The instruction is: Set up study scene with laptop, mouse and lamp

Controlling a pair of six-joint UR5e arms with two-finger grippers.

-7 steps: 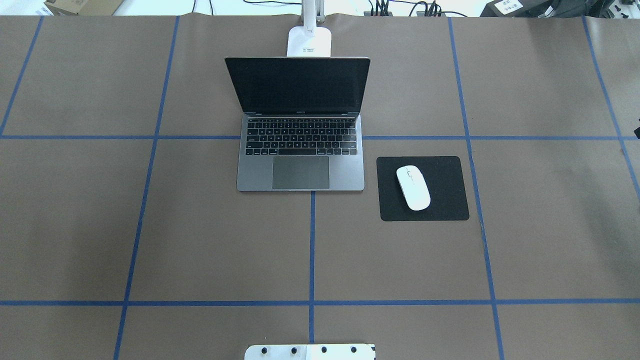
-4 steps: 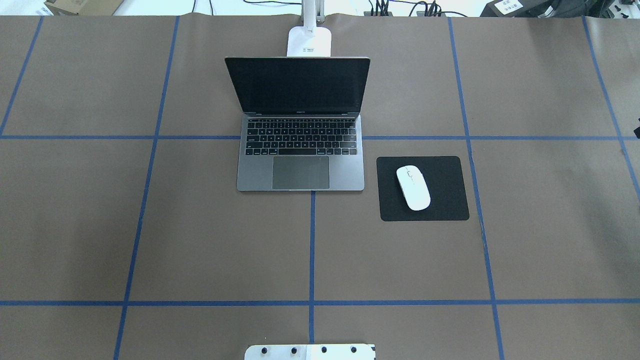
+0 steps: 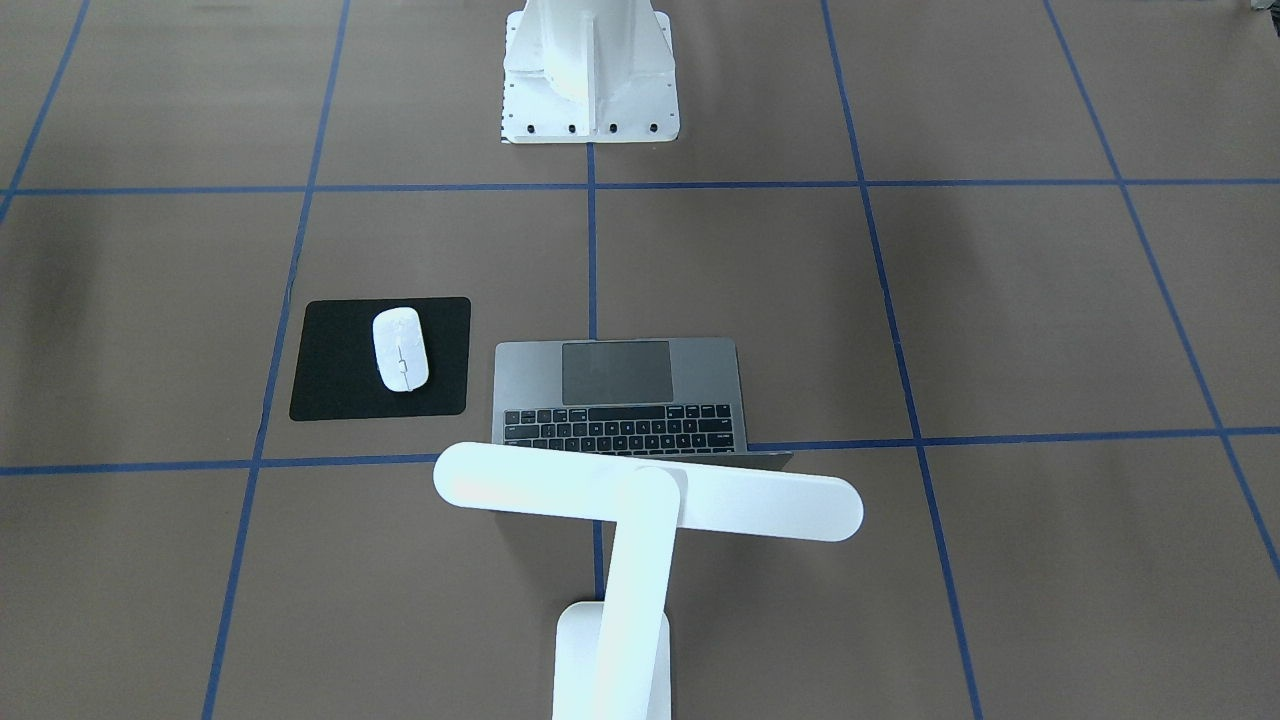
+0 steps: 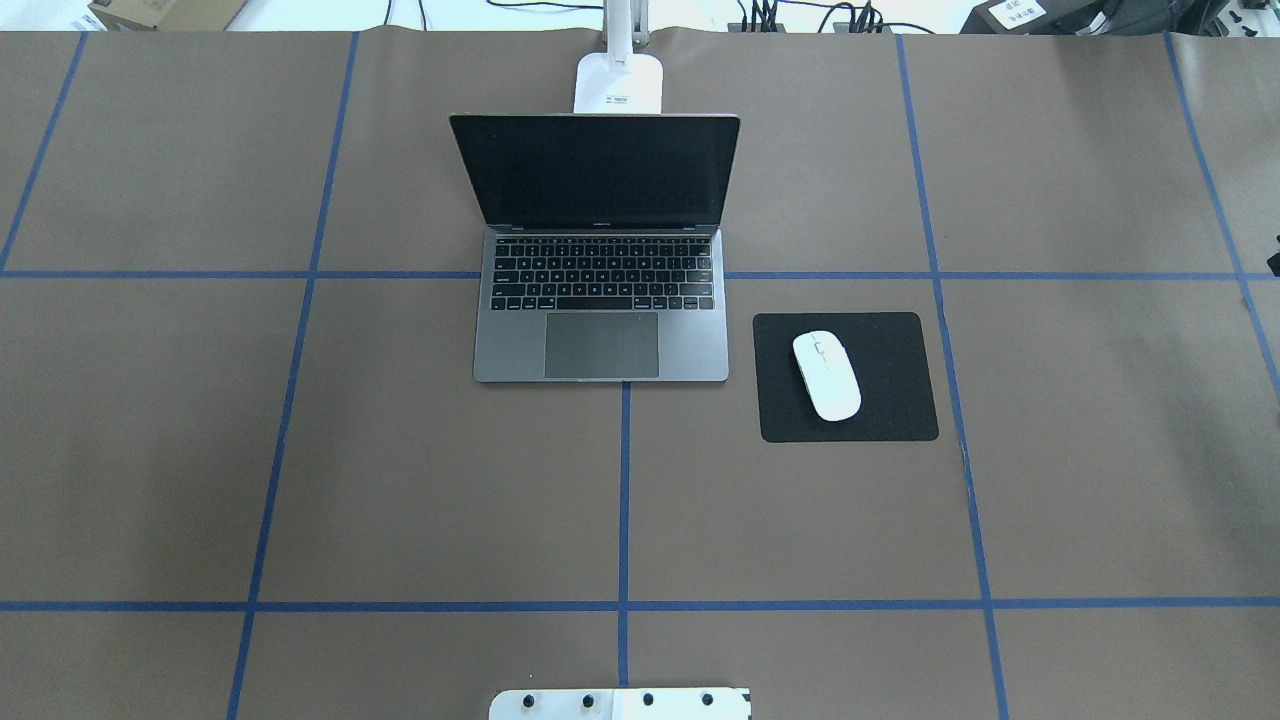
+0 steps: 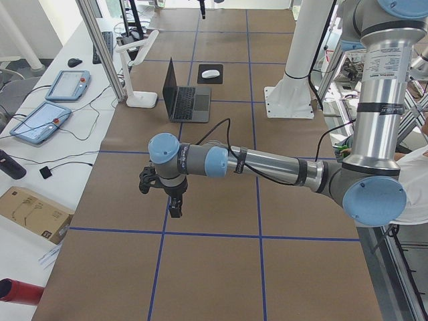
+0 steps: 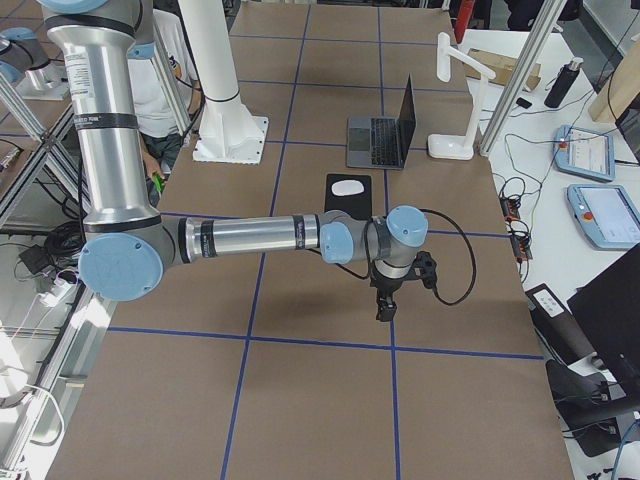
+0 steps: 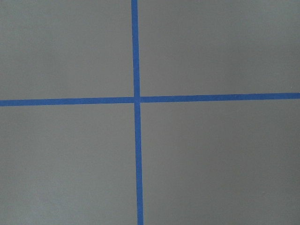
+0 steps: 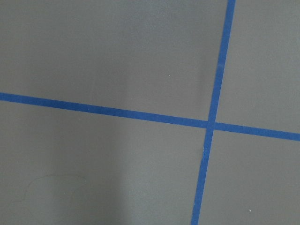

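Note:
The grey laptop [image 4: 600, 330] stands open at the table's far middle, its dark screen facing the robot. Behind it the white lamp [image 4: 618, 82] rests on its base, and its long bar head [image 3: 650, 492] hangs over the screen's top edge. The white mouse [image 4: 826, 374] lies on a black mat [image 4: 900, 400] to the right of the laptop. My left gripper [image 5: 175, 207] and right gripper [image 6: 385, 305] hover over bare paper far out at the table's two ends. Both show only in the side views, so I cannot tell their state. Both wrist views hold only brown paper and blue tape.
The white robot pedestal [image 4: 620, 703] is bolted at the near edge. Blue tape lines [image 4: 623, 500] grid the brown paper. Tablets and cables [image 5: 50, 117] lie on the white bench beyond the table's far edge, with boxes and bottles nearby.

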